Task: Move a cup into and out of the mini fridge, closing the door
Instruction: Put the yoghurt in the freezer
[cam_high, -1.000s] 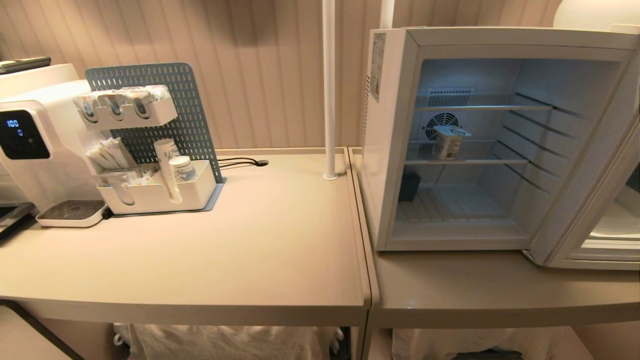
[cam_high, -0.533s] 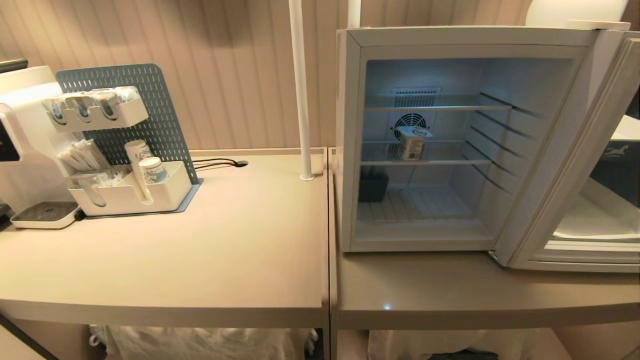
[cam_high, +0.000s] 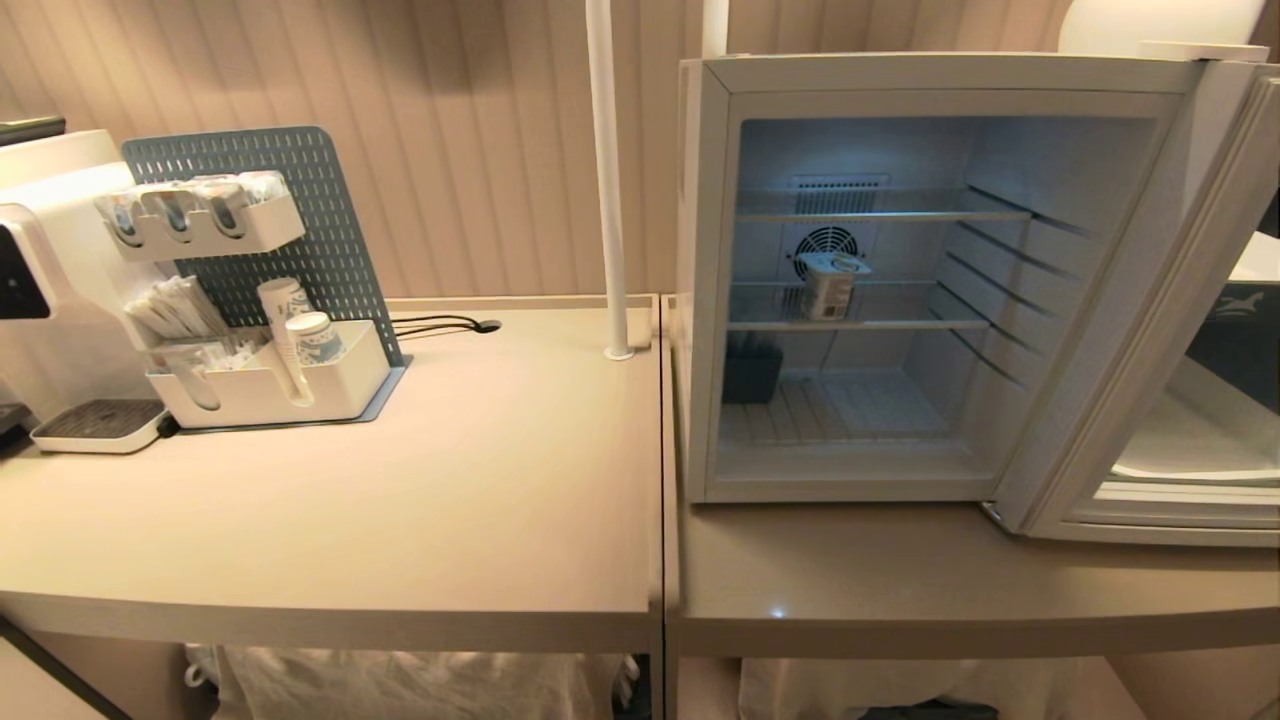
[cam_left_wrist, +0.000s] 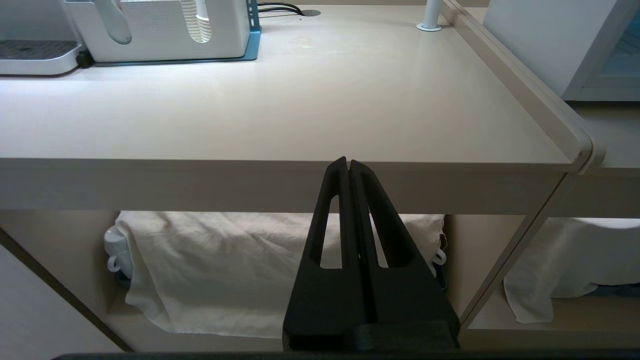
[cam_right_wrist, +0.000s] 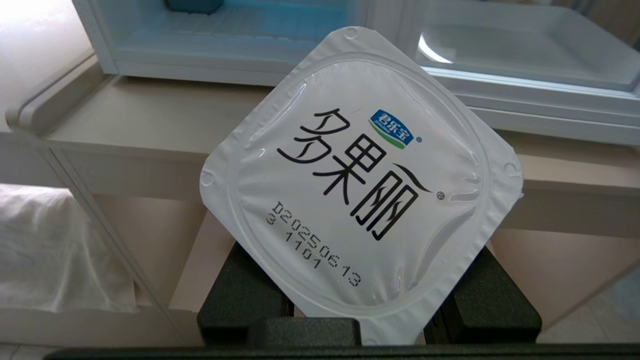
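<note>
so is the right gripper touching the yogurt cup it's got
Touching. The right wrist view shows the sealed cup sitting between the right gripper's black fingers, which press against its sides below the foil lid, in front of the open mini fridge.

The mini fridge stands with its front wide open, the door swung out to its right and blocking any approach from that side. Inside the fridge, a cup stands at the front of the middle wire shelf, with free shelf to its right; a dark box fills the bottom left corner. In front of the fridge the counter lies bare; to its left a white pole rises from the table
</note>
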